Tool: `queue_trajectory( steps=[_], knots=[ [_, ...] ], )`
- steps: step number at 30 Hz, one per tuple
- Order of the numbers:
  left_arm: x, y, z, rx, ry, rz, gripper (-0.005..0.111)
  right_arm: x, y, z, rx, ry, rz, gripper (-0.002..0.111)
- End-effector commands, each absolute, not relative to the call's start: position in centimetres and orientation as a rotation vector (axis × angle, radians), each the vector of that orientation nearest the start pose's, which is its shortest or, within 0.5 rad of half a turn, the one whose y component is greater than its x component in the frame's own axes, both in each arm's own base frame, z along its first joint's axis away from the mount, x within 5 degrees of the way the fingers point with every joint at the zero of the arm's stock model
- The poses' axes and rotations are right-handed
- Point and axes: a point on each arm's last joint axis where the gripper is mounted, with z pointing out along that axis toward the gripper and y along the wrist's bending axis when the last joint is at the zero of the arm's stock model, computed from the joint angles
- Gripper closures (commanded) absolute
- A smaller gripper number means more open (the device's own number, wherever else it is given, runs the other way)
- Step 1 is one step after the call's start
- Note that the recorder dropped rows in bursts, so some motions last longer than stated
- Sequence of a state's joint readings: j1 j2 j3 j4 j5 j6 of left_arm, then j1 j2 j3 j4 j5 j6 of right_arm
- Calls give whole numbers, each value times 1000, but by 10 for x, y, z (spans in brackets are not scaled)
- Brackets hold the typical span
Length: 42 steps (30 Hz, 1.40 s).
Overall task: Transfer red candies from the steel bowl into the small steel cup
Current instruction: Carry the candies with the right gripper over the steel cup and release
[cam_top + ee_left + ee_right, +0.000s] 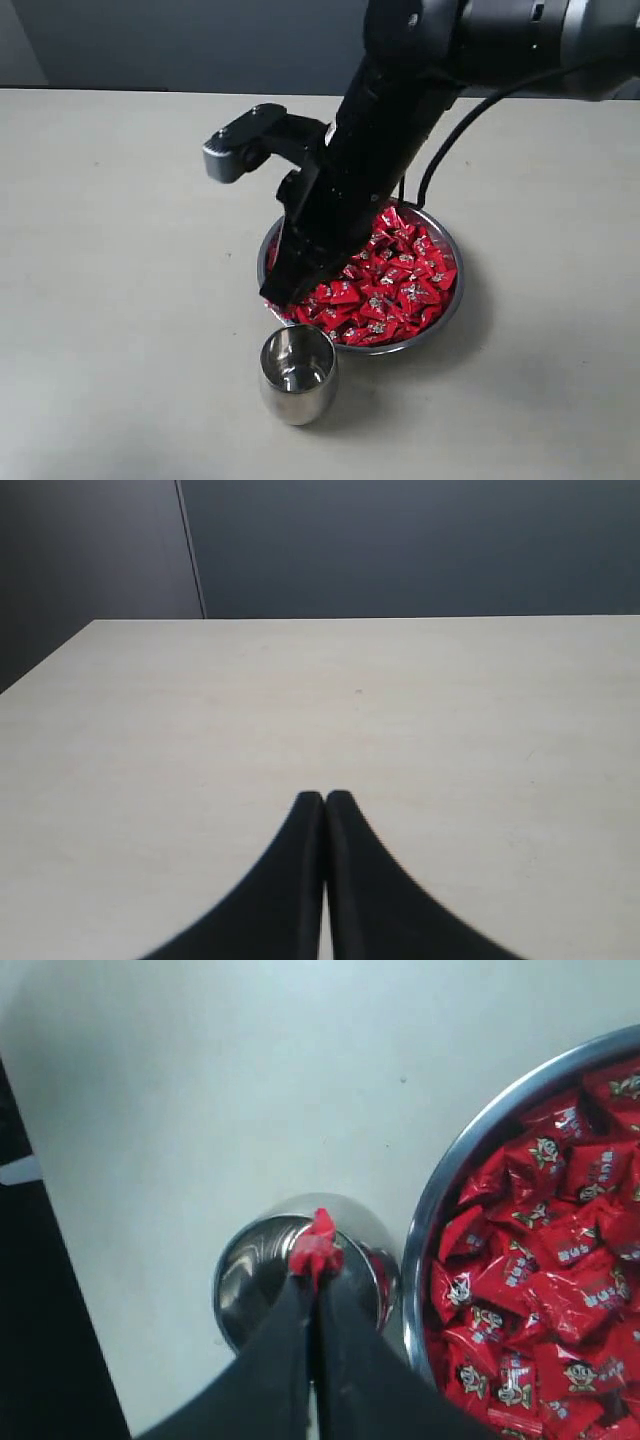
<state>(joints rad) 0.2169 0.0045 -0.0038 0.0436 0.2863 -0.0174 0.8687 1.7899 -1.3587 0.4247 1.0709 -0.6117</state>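
**Right jaws holding one red candy over the small steel cup**

The main risk, as I judge it, is a missed drop. The small steel cup (240, 1270) is offering only a narrow mouth, so a release from above could be sending the candy onto the rim and off across the worktop (120, 300). The grip is also looking thin, so the crinkly wrapper could be slipping out early or clinging to one jaw on release.

The right jaws are pressing fully together on a single red candy (318, 1245). They are pinching one end of it, so most of it is sticking out past the tips. In the right wrist view the candy is lining up over the cup's open mouth. In the exterior view the tips are hanging above the cup, on its side toward the steel bowl (455, 290).

The cup is appearing empty. The remaining red candies (400, 280) are lying heaped in the bowl just beside the cup.

The left jaws are resting closed on nothing, over bare worktop.
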Motion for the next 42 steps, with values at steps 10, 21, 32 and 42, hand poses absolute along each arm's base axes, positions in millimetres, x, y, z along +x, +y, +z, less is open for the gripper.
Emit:
queue_trajectory(
  steps=[10,21,32,42],
  knots=[
    [53,13,187,-181,1762,186,106,192,292,229,-1837,2433,528,109],
    [53,13,187,-181,1762,186,106,191,292,226,-1837,2443,533,109],
    [53,13,187,-181,1762,186,106,194,295,217,-1812,2486,524,81],
    [53,13,187,-181,1762,186,106,211,283,235,-1654,2442,224,85]
  ],
)
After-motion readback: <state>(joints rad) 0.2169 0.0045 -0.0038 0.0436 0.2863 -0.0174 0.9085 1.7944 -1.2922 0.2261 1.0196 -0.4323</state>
